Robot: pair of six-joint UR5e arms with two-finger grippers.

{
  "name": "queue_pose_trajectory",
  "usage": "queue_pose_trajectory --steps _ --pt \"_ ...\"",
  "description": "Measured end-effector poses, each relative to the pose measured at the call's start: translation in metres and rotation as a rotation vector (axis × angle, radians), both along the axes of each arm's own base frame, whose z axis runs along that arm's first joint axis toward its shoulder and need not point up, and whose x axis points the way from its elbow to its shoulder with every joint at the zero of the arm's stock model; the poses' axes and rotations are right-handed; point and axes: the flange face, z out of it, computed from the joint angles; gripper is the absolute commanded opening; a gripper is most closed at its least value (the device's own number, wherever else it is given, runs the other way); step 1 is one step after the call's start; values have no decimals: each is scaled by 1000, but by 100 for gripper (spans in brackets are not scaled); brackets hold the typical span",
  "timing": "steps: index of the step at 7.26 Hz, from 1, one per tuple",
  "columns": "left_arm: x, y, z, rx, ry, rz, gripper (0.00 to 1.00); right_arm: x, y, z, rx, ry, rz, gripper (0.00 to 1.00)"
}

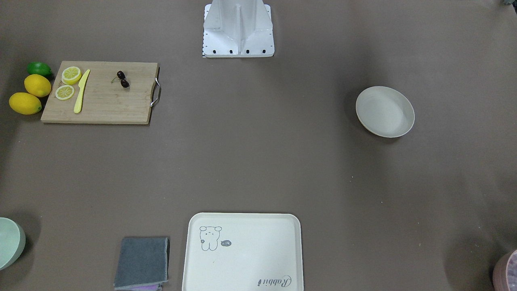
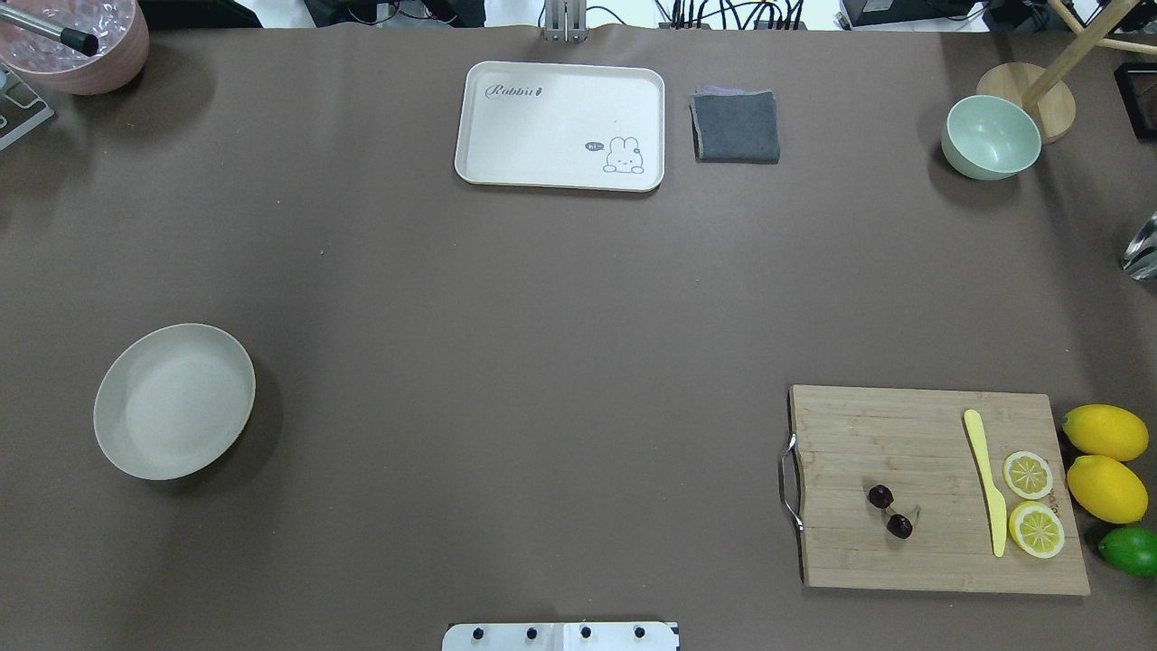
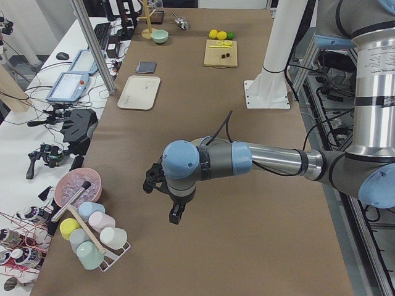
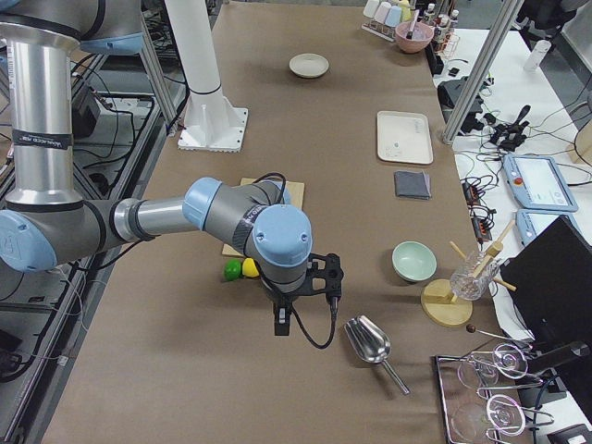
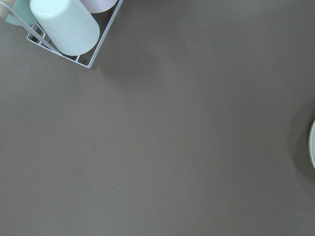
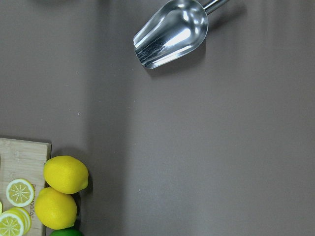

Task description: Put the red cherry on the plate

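Note:
The red cherry (image 2: 890, 511), a pair of tiny dark fruits on thin stems, lies on the wooden cutting board (image 2: 940, 425) at the table's right side, also seen in the front view (image 1: 122, 79). The plate (image 2: 174, 400), round and cream-white, sits far off on the left side (image 1: 385, 111) with nothing on it. My left gripper (image 3: 174, 213) hangs above the table beyond the plate, near the cup rack. My right gripper (image 4: 282, 322) hovers past the lemons, close to a metal scoop. Neither shows in the overhead or front view, so I cannot tell whether they are open or shut.
On the board lie a yellow knife (image 2: 985, 484) and two lemon slices (image 2: 1030, 502); two lemons (image 2: 1105, 461) and a lime (image 2: 1130, 550) sit beside it. At the far edge are a rabbit tray (image 2: 560, 99), grey cloth (image 2: 736, 127), green bowl (image 2: 991, 137) and pink bowl (image 2: 81, 45). Metal scoop (image 6: 172, 32).

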Motion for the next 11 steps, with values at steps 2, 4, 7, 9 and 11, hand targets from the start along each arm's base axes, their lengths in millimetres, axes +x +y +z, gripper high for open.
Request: queue_pose_trajectory --steps 2,4,7,9,11 --pt "15 2 6 -33 282 -58 98 0 -1 -4 5 2 1 100" --pt "33 -6 -7 -74 432 -84 98 0 0 -4 5 3 3 100" --pt "95 -23 -21 -102 514 24 98 -1 6 -6 4 2 5 100" --pt "116 -27 -20 -102 471 77 98 2 14 -9 -2 0 14 100" --pt "128 -30 -22 -98 401 92 98 5 18 -10 -7 -2 22 100"
